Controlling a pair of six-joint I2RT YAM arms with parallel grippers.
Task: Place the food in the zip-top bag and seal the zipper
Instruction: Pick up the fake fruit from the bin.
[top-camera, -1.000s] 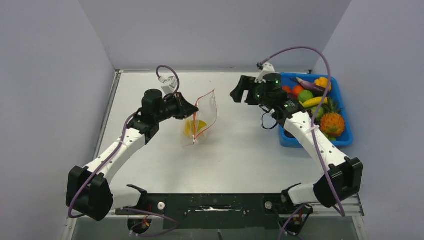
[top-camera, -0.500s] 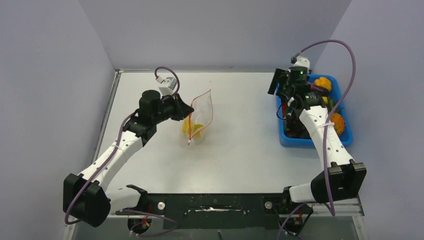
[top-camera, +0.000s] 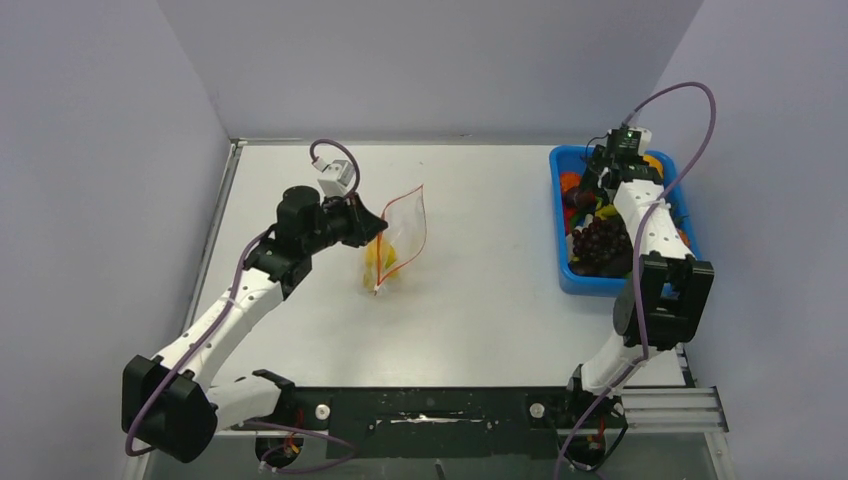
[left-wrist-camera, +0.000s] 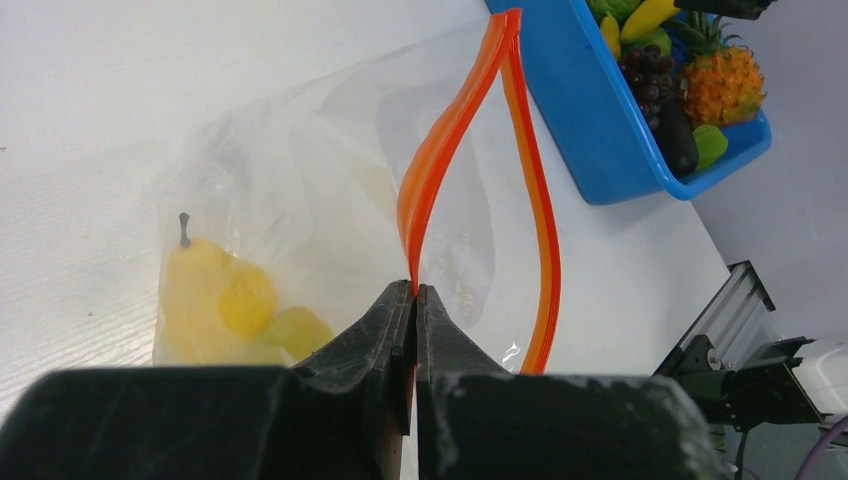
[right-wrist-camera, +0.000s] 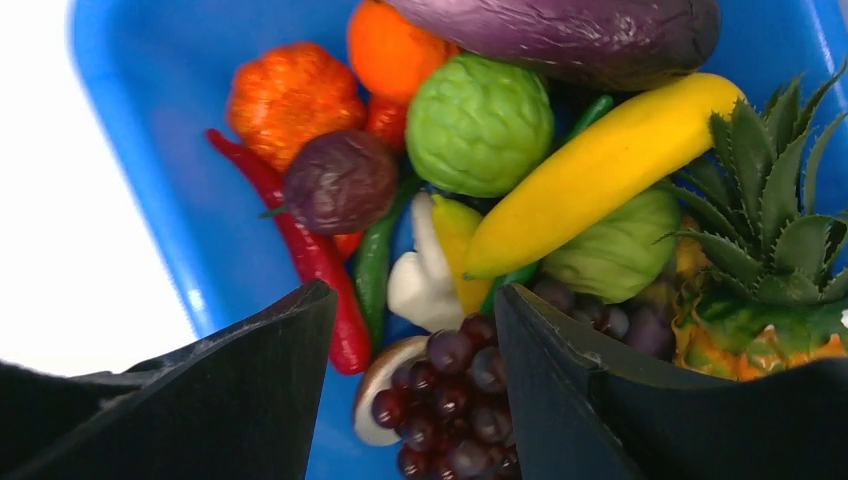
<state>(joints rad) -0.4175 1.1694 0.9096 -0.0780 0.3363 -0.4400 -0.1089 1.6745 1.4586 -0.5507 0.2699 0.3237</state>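
The clear zip-top bag (top-camera: 402, 232) stands on the table with its mouth gaping. My left gripper (left-wrist-camera: 413, 290) is shut on the near strip of the red zipper (left-wrist-camera: 448, 150); the far strip (left-wrist-camera: 541, 230) bows away from it. Yellow food (left-wrist-camera: 218, 300) lies in the bag's bottom. My right gripper (right-wrist-camera: 415, 300) hangs open over the blue bin (right-wrist-camera: 130, 150), with nothing held. Purple grapes (right-wrist-camera: 455, 395) lie below the gap between its fingers. Around them are a yellow banana (right-wrist-camera: 600, 160), a green round fruit (right-wrist-camera: 480, 125) and a pineapple (right-wrist-camera: 770, 250).
The bin (top-camera: 560, 270) sits at the table's right edge, against the right wall. It also holds an eggplant (right-wrist-camera: 560, 30), a red chili (right-wrist-camera: 310, 260) and an orange bumpy fruit (right-wrist-camera: 290, 95). Bare table lies between bag and bin.
My right arm has swung from the middle of the table to above the bin, and its jaws have narrowed. My left gripper keeps its hold on the bag and has barely shifted.
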